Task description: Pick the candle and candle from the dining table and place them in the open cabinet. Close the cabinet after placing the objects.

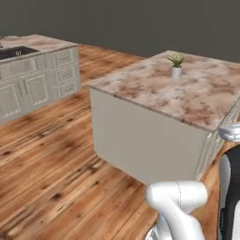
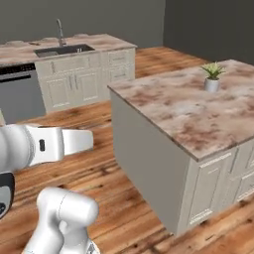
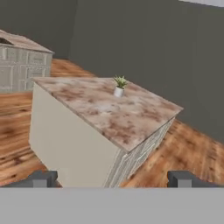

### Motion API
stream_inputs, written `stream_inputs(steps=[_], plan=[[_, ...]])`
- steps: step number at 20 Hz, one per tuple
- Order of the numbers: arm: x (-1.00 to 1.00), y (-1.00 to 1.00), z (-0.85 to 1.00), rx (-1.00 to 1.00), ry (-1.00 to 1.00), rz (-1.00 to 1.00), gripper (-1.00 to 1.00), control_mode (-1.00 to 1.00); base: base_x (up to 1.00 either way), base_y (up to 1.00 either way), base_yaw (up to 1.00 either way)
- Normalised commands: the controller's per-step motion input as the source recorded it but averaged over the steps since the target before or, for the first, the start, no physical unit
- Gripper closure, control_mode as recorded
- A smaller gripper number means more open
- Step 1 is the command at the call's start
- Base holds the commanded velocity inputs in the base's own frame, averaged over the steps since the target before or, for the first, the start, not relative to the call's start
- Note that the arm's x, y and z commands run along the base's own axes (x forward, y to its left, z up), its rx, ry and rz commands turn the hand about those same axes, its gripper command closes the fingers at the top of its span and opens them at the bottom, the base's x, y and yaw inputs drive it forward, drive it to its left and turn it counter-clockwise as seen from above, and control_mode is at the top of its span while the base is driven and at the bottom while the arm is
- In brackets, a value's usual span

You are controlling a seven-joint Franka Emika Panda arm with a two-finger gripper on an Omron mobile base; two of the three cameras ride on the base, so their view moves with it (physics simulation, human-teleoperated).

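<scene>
There are two big counters in the room. The near one is the island (image 1: 187, 98), a big block with a pink-brown stone top, a plain cream side facing the robot, and cream panelled fronts on its right side. The far one is the kitchen counter (image 2: 99, 42), a long one with the same kind of stone top. It stands well apart from the island, across the wooden floor (image 1: 51, 154).

The kitchen counter has one dark sink (image 2: 63, 49) set in its top and one thin grey tap (image 2: 60, 32) standing just behind the sink. Under the top are cream doors and drawers (image 2: 79, 82), and one dark grey panel (image 2: 20, 96) sits at the left end.

On the island stands one small plant (image 2: 212, 77) — green spiky leaves in a little white pot. It is upright, near the far side of the top.

No candles can be made out on either stone top from here.

The gripper (image 3: 111, 178) is as wide open as it goes. Its two dark fingertips (image 3: 40, 178) sit far apart at the bottom of the hand view — nothing is between them and they touch nothing. It points toward the island from a distance, up in the air over the floor.
</scene>
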Motion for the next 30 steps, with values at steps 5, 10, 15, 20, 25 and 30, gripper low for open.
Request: stream_inputs(steps=[5, 10, 15, 20, 25, 30], plan=[[0.0, 0.0, 0.0, 0.0, 0.0, 0.0, -1.0, 1.0, -0.25, 0.0, 0.98], [0.0, 0.0, 0.0, 0.0, 0.0, 0.0, -1.0, 1.0, -0.28, 0.01, 0.94], [0.0, 0.0, 0.0, 0.0, 0.0, 0.0, -1.0, 1.0, -0.11, 0.06, 0.64], [0.0, 0.0, 0.0, 0.0, 0.0, 0.0, -1.0, 1.0, 0.48, -0.03, 0.11], [0.0, 0.0, 0.0, 0.0, 0.0, 0.0, -1.0, 1.0, 0.95, -0.59, 0.18], [0.0, 0.0, 0.0, 0.0, 0.0, 0.0, -1.0, 1.0, 0.85, -0.96, 0.12]])
